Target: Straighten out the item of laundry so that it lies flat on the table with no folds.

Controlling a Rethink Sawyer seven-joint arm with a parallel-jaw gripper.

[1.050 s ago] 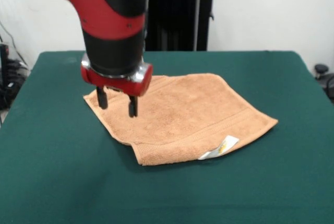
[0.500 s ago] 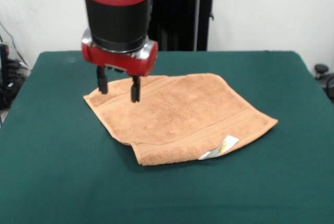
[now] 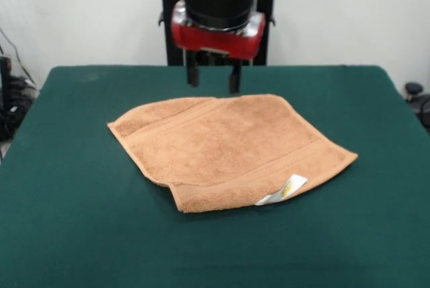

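Gripper (image 3: 214, 78) is held open and empty above the towel's (image 3: 228, 150) far edge; the doubled front corner near the label (image 3: 283, 190) should be pinched low, dragged outward across the table (image 3: 67, 221).

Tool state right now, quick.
Tool: open and empty, hanging above the far edge of the towel, not touching it.

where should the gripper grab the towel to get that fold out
Best bet is the folded corner of the towel at its near edge, beside the white label. A layer seems tucked under there, making a doubled lip. The open gripper should probably come straight down from above, pinch that lip and pull it outward across the bare table.
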